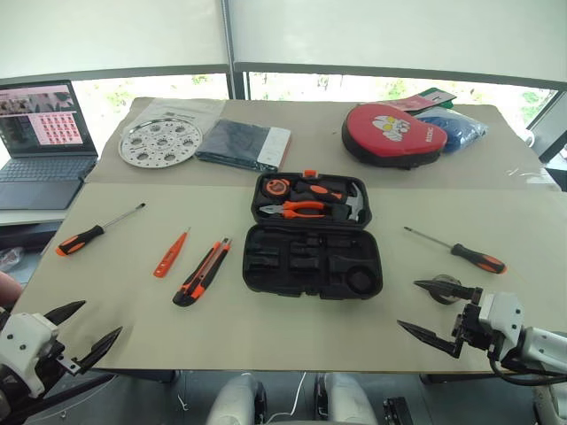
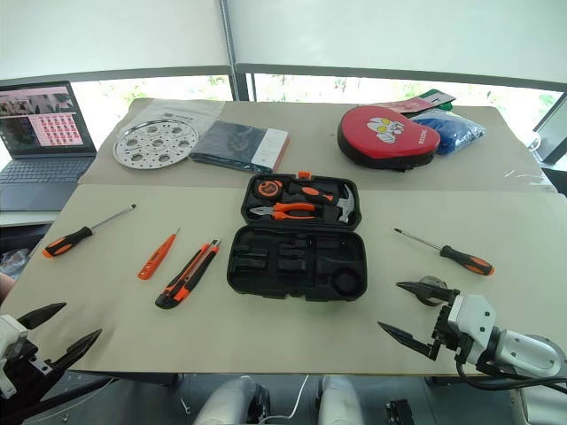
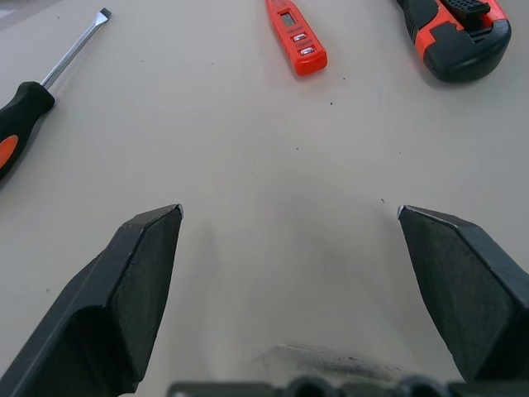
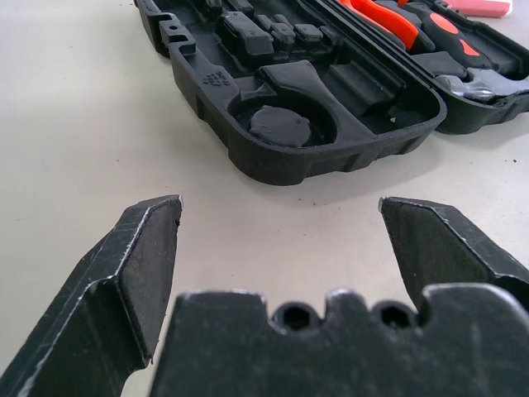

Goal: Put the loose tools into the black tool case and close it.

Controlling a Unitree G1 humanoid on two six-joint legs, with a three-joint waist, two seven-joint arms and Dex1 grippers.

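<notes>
The black tool case (image 1: 266, 280) lies open mid-table; its far half holds pliers, a hammer and a tape measure, and its near half (image 4: 248, 153) has empty slots. Left of it lie a utility knife (image 1: 202, 272), an orange tester screwdriver (image 1: 170, 254) and a black-and-orange screwdriver (image 1: 93, 232). A second screwdriver (image 1: 461, 251) lies to its right. A small dark ring (image 1: 446, 287) sits just behind my right gripper (image 1: 407, 304), which hovers open and empty near the front right edge. My left gripper (image 1: 102, 319) is open and empty at the front left corner, short of the tester (image 3: 297, 37) and knife (image 3: 459, 37).
At the back stand a laptop (image 1: 40, 142), a perforated metal disc (image 1: 160, 142), a dark folded packet (image 1: 244, 143), a red oval pouch (image 1: 394, 133) and a blue bag (image 1: 461, 128). Bare tabletop stretches between the case and the front edge.
</notes>
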